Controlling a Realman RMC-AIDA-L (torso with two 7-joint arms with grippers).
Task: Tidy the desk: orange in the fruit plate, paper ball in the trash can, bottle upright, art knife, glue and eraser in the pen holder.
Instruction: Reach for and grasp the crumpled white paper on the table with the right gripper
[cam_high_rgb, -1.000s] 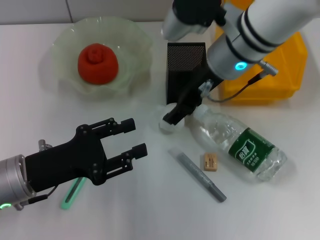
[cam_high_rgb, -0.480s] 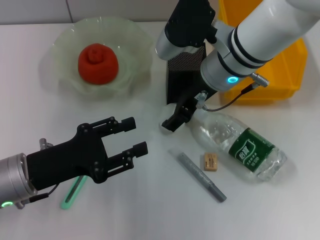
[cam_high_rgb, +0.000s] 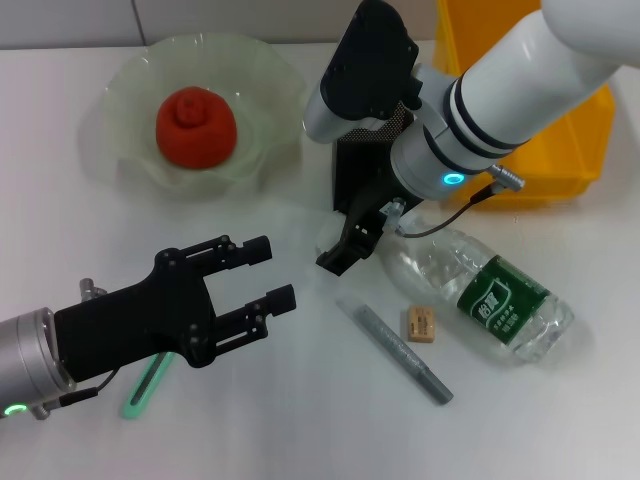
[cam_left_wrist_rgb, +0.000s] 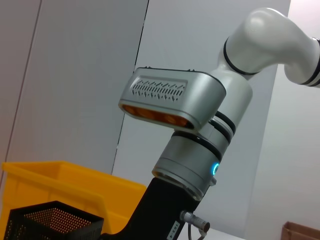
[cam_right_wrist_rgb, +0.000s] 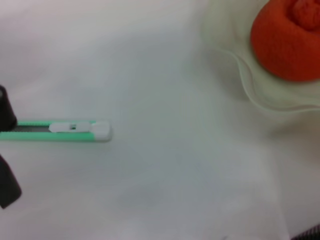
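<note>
Looking down from the head view, the whole desk shows. The orange sits in the pale green plate at the back left. The black mesh holder stands in the middle, with the yellow bin just behind it on the right. The bottle lies on its side in front of the holder; it is clear with a green label. The small tan eraser lies just beside the bottle, and the grey glue stick lies next to the eraser. The paper ball is white and mostly hidden under the right gripper, whose black fingers are low at the ball; I cannot tell if they are squeezing it. The left gripper hangs over the front left of the desk with its fingers spread apart and nothing in them. Under that arm lies the green knife.

The right wrist view shows the knife much closer, green with a white slider, lying flat on the white desk, well apart from the orange and the plate's wavy rim.

The left wrist view shows the room: grey wall panels, the right arm with a blue light, the bin and the holder's top.
</note>
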